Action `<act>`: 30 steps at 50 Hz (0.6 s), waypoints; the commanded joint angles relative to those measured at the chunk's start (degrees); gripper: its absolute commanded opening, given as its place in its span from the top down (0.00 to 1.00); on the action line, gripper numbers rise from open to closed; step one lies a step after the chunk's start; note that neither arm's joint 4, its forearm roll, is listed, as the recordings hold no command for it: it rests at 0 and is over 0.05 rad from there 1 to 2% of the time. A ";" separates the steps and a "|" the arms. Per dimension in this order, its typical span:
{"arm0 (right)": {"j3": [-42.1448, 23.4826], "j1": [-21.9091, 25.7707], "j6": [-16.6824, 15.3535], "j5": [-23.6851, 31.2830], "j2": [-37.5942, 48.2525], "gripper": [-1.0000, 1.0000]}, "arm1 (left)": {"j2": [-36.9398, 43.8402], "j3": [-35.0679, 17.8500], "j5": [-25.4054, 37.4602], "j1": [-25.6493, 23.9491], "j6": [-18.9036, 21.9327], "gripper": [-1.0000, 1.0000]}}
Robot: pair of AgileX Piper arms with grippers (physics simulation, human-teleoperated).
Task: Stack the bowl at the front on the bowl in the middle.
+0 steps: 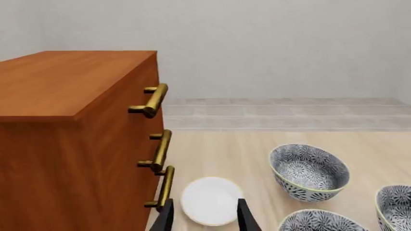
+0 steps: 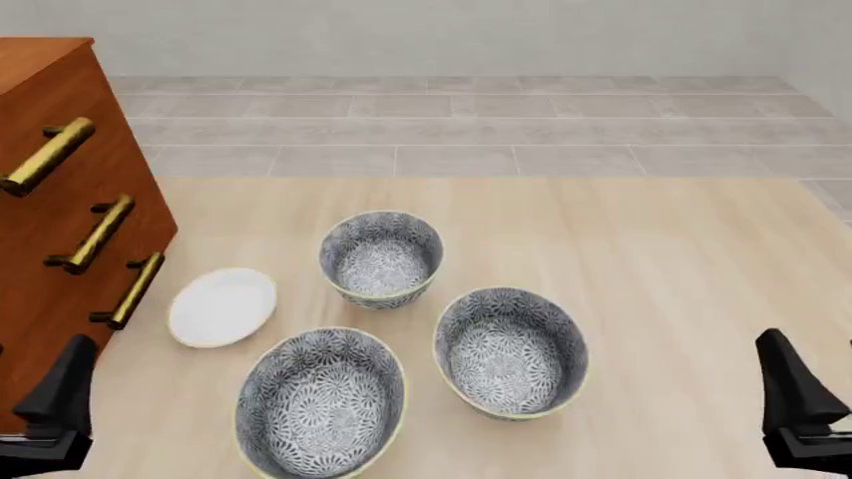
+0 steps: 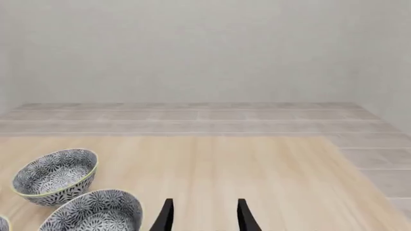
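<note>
Between the parted, empty left jaws [image 1: 204, 215] the left wrist view shows a white plate [image 1: 211, 200]. Right jaws [image 3: 203, 216] also stand apart, holding nothing. Front bowl [image 2: 321, 403], deep, blue-and-white floral, pale yellow rim, sits at 6 o'clock; middle bowl [image 2: 512, 351], identical, at its 2 o'clock. The front view shows all three bowls. Pale wood tabletop [image 2: 665, 269], brown cabinet [image 2: 54, 220] at 9 o'clock, grey wall.
</note>
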 commanded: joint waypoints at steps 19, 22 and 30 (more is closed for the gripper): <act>-1.45 2.66 -4.26 -11.00 17.15 0.00 | 1.75 0.04 -1.04 -0.69 -0.26 0.00; -3.66 5.74 -3.58 -11.79 22.19 0.00 | 2.26 0.04 -1.60 -0.62 -0.17 0.00; -8.82 9.36 -4.36 -11.18 31.04 0.00 | 2.81 0.06 -2.00 -1.03 -0.10 0.00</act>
